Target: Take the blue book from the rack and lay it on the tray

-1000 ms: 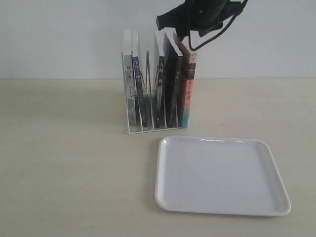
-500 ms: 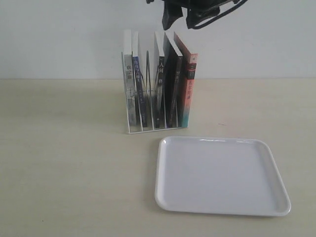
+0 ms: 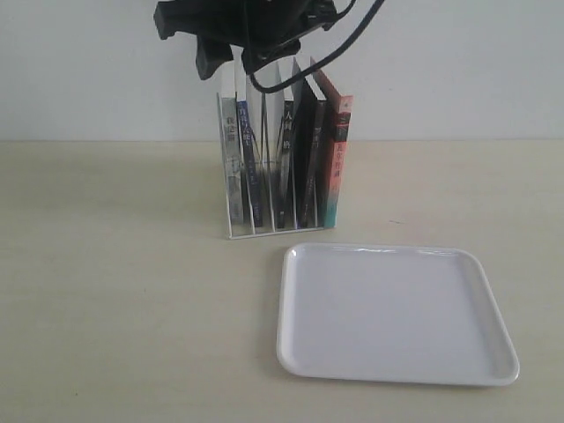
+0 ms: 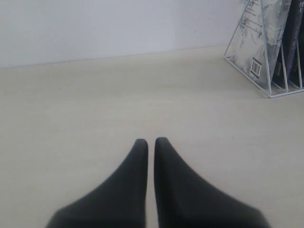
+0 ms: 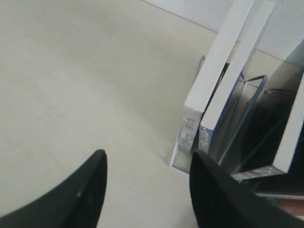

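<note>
The white wire rack [image 3: 274, 208] stands at the table's back with several upright books. The blue book [image 3: 250, 172] shows its dark blue spine in the second slot from the left, next to a grey-spined book [image 3: 231, 167]. My right gripper [image 3: 231, 69] hovers open just above the rack's left end, over these two books and holding nothing. In the right wrist view the open gripper [image 5: 148, 156] looks down on the blue book [image 5: 208, 135] and the rack's [image 5: 247, 102] wires. The white tray [image 3: 300, 344] lies in front, to the right. My left gripper [image 4: 150, 141] is shut and empty over bare table.
Two black-spined books [image 3: 310, 163] and a red-and-teal-spined book [image 3: 337, 159] fill the rack's right slots. A pale wall rises right behind the rack. In the left wrist view the rack [image 4: 266, 61] stands some way off from the fingers.
My right gripper has moved left along the top of the rack, from above the right-hand books to above the left-hand ones. Books and tray have not moved.
</note>
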You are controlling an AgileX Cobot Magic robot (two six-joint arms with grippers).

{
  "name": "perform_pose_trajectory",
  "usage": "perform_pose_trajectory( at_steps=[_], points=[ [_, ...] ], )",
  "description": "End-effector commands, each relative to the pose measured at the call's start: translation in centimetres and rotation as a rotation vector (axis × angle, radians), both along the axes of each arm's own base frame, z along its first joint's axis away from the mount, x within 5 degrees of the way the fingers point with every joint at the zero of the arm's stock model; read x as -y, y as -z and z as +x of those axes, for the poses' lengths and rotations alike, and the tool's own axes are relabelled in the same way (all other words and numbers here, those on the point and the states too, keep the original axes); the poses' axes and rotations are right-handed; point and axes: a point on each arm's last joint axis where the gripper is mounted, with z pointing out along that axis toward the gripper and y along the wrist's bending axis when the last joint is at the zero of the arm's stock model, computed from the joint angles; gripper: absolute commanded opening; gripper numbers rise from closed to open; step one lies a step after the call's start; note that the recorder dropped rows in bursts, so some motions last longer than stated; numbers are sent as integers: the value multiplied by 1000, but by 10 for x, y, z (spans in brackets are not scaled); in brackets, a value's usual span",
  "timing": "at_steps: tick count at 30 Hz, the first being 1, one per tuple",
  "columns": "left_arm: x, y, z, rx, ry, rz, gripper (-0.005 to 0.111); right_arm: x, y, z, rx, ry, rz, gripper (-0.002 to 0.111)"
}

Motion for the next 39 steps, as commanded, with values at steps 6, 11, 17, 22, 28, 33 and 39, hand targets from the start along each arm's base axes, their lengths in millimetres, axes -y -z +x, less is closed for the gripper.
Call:
perform_pose_trajectory(
  at_steps=[6, 11, 17, 22, 28, 33, 39],
  points=[
    [0, -3, 0, 22, -1, 1, 5, -12, 20, 15, 50, 22, -5, 31],
    [0, -3, 0, 22, -1, 1, 5, -9, 20, 19, 90, 44, -34, 30],
    [0, -3, 0, 22, -1, 1, 5, -5, 25, 25, 128, 83, -99, 30],
    [0, -3, 0, 22, -1, 1, 5, -9, 40, 31, 112, 83, -117, 30],
    [0, -3, 0, 22, -1, 1, 5, -11, 51, 36, 114, 88, -144, 30],
    [0, -3, 0, 22, -1, 1, 5, -12, 55, 38, 125, 87, -149, 30],
    [0, -3, 0, 22, -1, 1, 5, -4, 56, 45, 111, 130, -135, 30]
  ],
)
